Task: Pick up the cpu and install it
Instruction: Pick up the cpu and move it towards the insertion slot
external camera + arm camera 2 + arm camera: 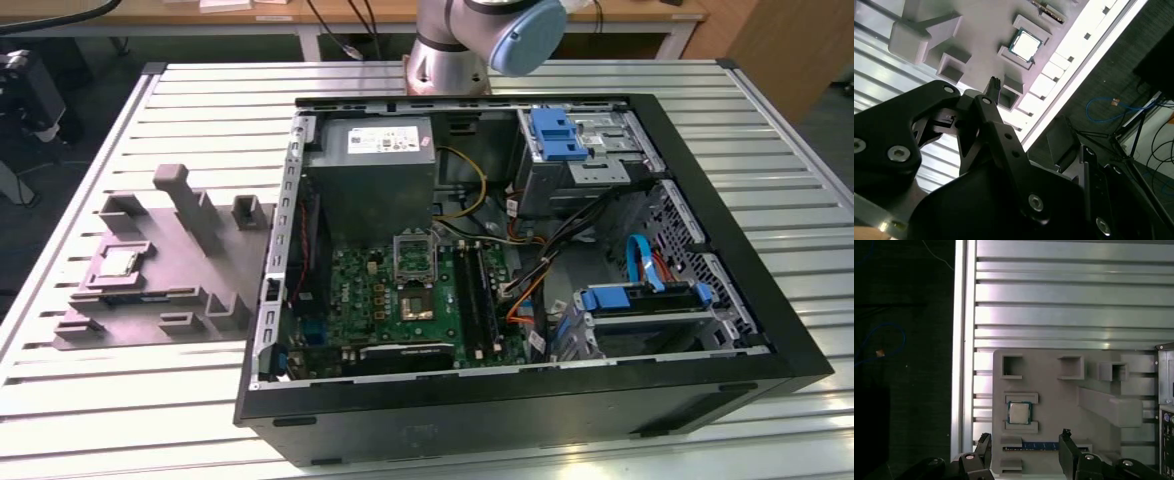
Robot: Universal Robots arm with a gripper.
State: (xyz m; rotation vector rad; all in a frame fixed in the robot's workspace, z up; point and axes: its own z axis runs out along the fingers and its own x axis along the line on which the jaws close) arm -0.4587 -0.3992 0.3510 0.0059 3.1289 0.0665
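**benchrat:** The cpu (1018,413) is lying flat, silvery side up, in its framed pocket on the grey tray (1054,405). Raised lips are hugging two opposite edges and the other two edges are sitting open. The tray is resting on the slatted surface (160,400), just beside the open PC case (534,400), on the exterior view's left. So the chip is well apart from the motherboard (400,300) and nothing's installed yet.

**slotjockey:** And the claw (1025,435)? In the first wrist view it's hanging above the tray with its fingers (1066,437) spread wide, gripping nothing. It's near the chip but looking off-centre, more over the dark blue strip (1049,445) in the slot next door.

**benchrat:** Yeah, I'm thinking centring is the whole game here. The fingers seem to be lining up across the open edges, which is right, since the lips are blocking the other pair. It's probably needing a straight, level drop and a gentle squeeze, because that chip is looking thin and easy to tilt. It should also be keeping clear of the strip.
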